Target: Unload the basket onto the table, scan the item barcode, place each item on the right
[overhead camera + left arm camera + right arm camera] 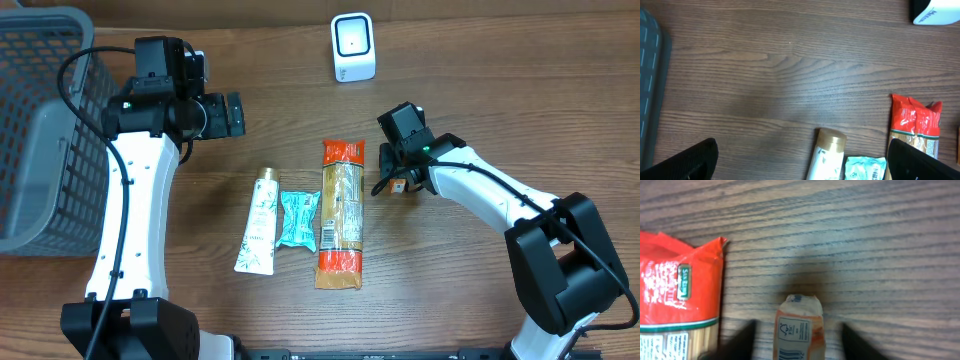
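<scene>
Evidently lined up for a pinch, the released right tool [797, 342] straddles the orange packet [799, 325], which lies on the worktop [480, 80] just right of the pasta pack [340, 215]; the left tool [232, 113] hangs spread wide, empty.
</scene>
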Available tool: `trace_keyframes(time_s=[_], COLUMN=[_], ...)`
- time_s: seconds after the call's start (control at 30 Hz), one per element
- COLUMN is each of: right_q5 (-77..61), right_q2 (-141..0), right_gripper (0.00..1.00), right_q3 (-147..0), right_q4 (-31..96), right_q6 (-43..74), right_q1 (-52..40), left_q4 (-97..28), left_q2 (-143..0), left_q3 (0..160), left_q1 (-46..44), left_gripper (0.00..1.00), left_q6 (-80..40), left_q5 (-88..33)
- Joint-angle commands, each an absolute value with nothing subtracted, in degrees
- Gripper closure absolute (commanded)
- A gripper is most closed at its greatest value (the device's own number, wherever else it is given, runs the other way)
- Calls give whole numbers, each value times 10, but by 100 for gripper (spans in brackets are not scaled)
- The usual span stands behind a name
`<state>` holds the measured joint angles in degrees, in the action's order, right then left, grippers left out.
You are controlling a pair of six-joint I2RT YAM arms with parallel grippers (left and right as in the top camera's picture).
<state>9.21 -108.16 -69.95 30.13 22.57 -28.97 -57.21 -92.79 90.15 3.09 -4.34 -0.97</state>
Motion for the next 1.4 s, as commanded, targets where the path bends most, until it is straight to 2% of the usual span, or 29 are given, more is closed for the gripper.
trace_keyframes(time_s=[0.0, 0.2, 0.47, 0.7, 0.73, 0.8, 0.83, 0.9, 0.97, 1.13, 1.37], right_q5=[105, 105, 105, 63, 54, 32, 17, -20, -47, -72, -143], right_q2=[-1067, -1066, -1020, -986, -986, -988, -990, -993, -997, -1000, -1000], right_gripper=[0, 0, 0, 0, 3, 15, 25, 64, 95, 96, 96], right_q3=[-697, -708, -859, -909, -909, -904, -900, -890, -878, -820, -713], right_q4=[302, 337, 510, 585, 594, 606, 609, 615, 618, 618, 599], right_q6=[225, 224, 210, 210, 210, 210, 210, 209, 209, 209, 210], right_q1=[-292, -292, -289, -241, -224, -186, -167, -127, -95, -61, -77], left_q4=[-570, -570, -570, -570, -570, -570, -570, -570, -570, -570, -570], left_q2=[-925, -925, -925, -925, -925, -925, -925, -925, -925, -925, -925], left_q3=[908, 908, 908, 908, 908, 908, 908, 908, 908, 908, 908], left_q1=[30, 30, 30, 30, 30, 30, 30, 30, 30, 30, 30], left_gripper=[0, 0, 0, 0, 0, 0, 0, 0, 0, 0, 0], left_q6=[-51, -51, -51, -51, -51, -51, -51, -51, -51, -51, -51], left_q5=[-6, -6, -6, -6, -6, -6, -6, -6, -6, -6, -6])
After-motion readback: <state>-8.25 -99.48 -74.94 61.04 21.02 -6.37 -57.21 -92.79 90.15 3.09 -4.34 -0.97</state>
